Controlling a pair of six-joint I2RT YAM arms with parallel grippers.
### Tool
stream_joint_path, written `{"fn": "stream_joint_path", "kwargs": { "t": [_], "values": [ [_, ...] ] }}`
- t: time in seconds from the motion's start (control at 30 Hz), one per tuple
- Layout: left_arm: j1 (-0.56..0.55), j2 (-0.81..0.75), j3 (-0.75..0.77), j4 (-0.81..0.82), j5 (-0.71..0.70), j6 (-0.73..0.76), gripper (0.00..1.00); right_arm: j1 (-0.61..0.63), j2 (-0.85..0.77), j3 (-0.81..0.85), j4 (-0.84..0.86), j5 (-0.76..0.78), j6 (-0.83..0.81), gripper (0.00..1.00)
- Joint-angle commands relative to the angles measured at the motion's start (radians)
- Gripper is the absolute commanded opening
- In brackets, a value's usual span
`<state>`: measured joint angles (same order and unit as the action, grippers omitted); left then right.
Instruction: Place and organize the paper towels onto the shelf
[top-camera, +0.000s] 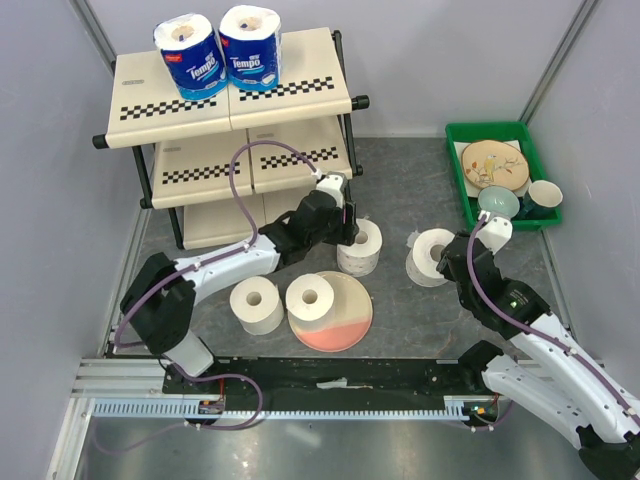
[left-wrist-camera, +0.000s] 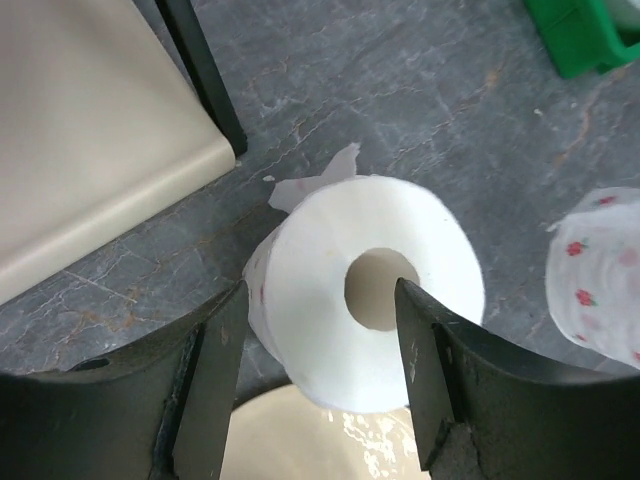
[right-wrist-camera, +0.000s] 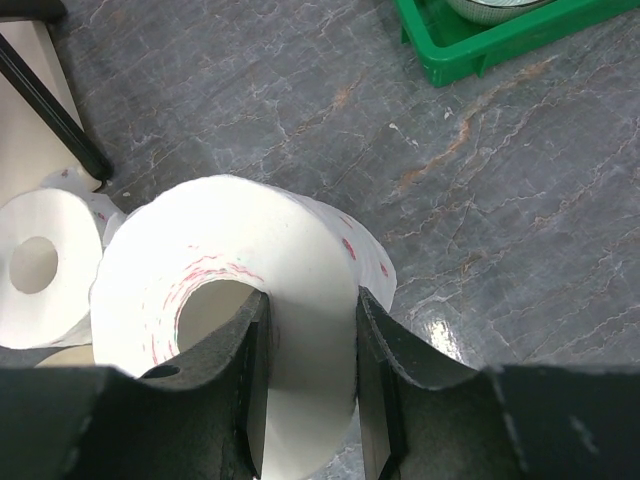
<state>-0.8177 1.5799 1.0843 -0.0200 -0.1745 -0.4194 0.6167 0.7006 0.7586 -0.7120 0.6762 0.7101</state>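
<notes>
Left end effector (left-wrist-camera: 320, 295) is spread astride a roll (left-wrist-camera: 320, 240) at the shelf's (top-camera: 300, 70) 4 o'clock. Only the top view shows wrapped rolls (top-camera: 250, 50) on top. Right end effector (right-wrist-camera: 312, 298) pinches the second roll's (right-wrist-camera: 290, 240) wall, clear only from its wrist.

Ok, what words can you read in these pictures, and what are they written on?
"Tempo": on the blue wrapper of the left wrapped roll on top of the shelf.
"Tempo": on the blue wrapper of the right wrapped roll beside it.
Smaller print on both wrappers: too small to read.
Nothing else readable.
</notes>
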Motion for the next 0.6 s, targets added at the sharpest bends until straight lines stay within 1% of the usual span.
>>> {"fn": "stream_joint_path", "kwargs": {
  "t": [0.0, 0.47, 0.57],
  "values": [
    [-0.009, 0.061, 0.081, -0.024, -0.04, 0.034, 0.67, -0.003, -0.006, 0.012, 0.039, 0.033, 0.0, 0.33],
    [-0.026, 0.163, 0.131, -0.074, -0.082, 0.059, 0.61, -0.005, 0.0, -0.016, 0.052, 0.036, 0.003, 0.34],
    [-0.026, 0.176, 0.135, -0.075, -0.08, 0.06, 0.57, -0.003, -0.001, -0.019, 0.052, 0.034, 0.005, 0.34]
  ]
}}
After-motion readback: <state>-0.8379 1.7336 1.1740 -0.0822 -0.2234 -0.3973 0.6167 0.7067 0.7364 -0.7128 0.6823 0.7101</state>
